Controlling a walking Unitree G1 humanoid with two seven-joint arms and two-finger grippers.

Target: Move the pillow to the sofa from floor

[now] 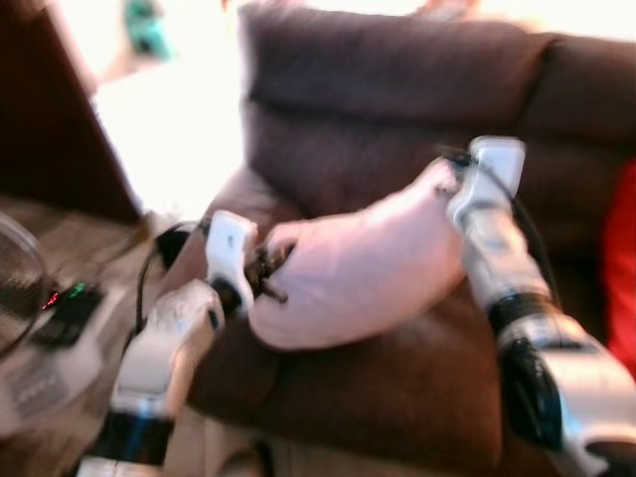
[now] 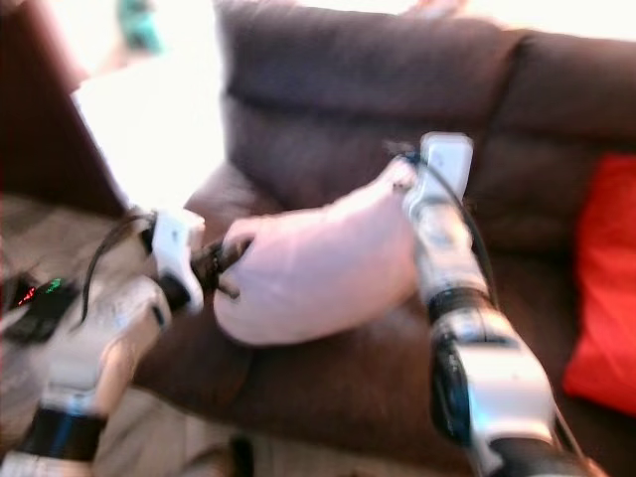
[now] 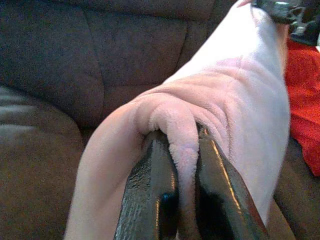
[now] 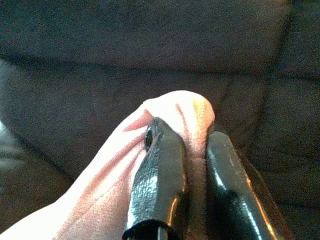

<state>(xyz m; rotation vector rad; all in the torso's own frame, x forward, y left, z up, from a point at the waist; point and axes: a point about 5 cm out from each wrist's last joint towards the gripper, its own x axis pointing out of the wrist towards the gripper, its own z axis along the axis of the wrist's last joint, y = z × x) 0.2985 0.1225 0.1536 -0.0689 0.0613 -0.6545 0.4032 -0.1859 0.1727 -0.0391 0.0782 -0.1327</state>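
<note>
A pale pink fleece pillow (image 1: 363, 268) hangs between my two arms over the seat of the dark brown sofa (image 1: 397, 89). My left gripper (image 1: 270, 276) is shut on the pillow's near left corner; in the left wrist view a fold of the pink fabric (image 3: 182, 145) is pinched between the black fingers (image 3: 150, 195). My right gripper (image 1: 449, 184) is shut on the pillow's far right corner, with the pink fabric (image 4: 192, 117) squeezed between its fingers (image 4: 160, 170). The pillow's underside looks close to the seat cushion; I cannot tell whether it touches.
A red cushion (image 2: 601, 288) lies on the sofa seat at the right. The sofa's left armrest (image 1: 234, 199) is beside my left arm. On a white stand at the left is a black device with lit indicators (image 1: 65, 303), and on the floor are cables. A dark cabinet (image 1: 50, 109) stands at the far left.
</note>
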